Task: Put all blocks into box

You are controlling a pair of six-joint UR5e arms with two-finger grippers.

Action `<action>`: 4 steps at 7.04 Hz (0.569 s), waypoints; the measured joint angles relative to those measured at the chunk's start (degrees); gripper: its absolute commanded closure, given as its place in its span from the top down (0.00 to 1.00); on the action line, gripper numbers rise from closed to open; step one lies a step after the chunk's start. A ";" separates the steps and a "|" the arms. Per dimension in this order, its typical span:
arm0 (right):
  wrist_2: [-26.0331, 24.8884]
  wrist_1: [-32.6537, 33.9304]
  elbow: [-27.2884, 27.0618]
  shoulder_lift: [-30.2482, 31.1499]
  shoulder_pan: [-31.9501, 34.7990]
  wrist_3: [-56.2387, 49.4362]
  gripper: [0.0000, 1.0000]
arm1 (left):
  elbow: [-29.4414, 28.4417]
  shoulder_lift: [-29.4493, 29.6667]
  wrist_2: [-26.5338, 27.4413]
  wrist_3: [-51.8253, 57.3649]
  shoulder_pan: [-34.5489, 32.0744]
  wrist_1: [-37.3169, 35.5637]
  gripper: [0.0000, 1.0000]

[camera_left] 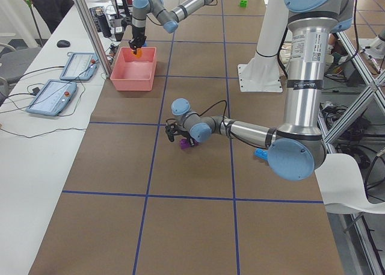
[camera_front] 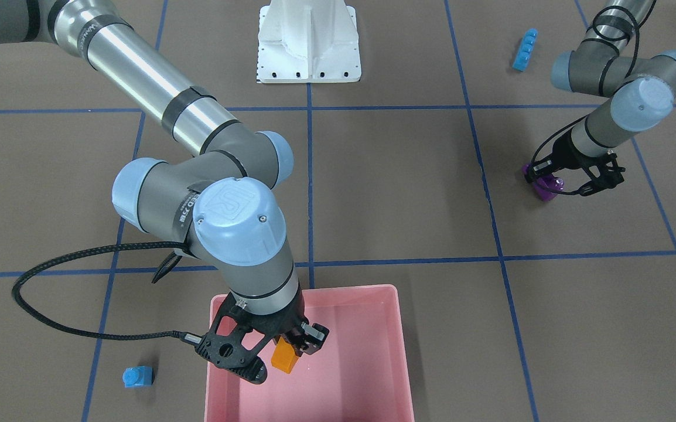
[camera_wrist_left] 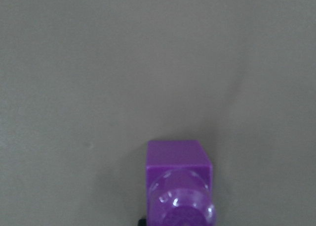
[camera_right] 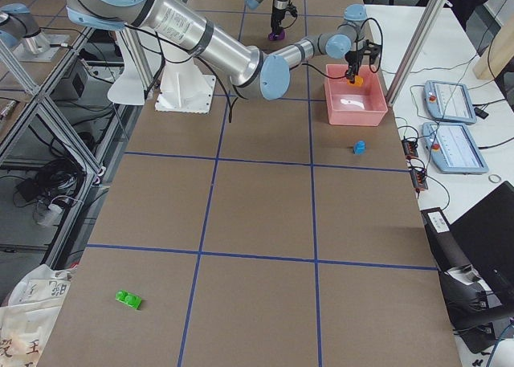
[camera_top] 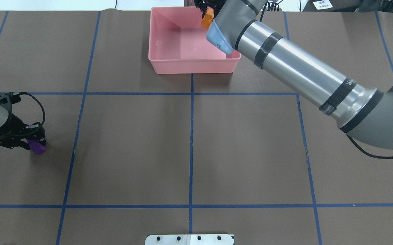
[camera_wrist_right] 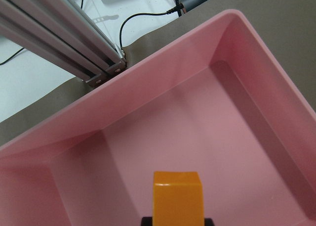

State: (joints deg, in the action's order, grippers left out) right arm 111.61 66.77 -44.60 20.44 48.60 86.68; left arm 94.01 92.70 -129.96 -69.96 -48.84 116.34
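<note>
My right gripper is shut on the orange sloped brick and holds it above the inside of the pink box, near its far wall in the overhead view. The right wrist view shows the orange brick over the box floor. My left gripper is low at the table, closed around the purple wedge, which fills the bottom of the left wrist view. The small blue cube lies beside the box. The long blue bar and the green brick lie far off.
The white robot base stands at the table's robot side. An aluminium frame post rises just past the box. Teach pendants lie on the side bench beyond the table edge.
</note>
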 measured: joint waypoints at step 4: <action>-0.23 -1.48 -2.26 2.08 -1.55 0.21 1.00 | 9.57 8.26 -0.37 -4.33 -0.24 -10.56 0.00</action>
State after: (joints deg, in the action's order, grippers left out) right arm 111.38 65.29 -46.87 22.52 47.05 86.89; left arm 103.58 100.96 -130.34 -74.28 -49.08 105.78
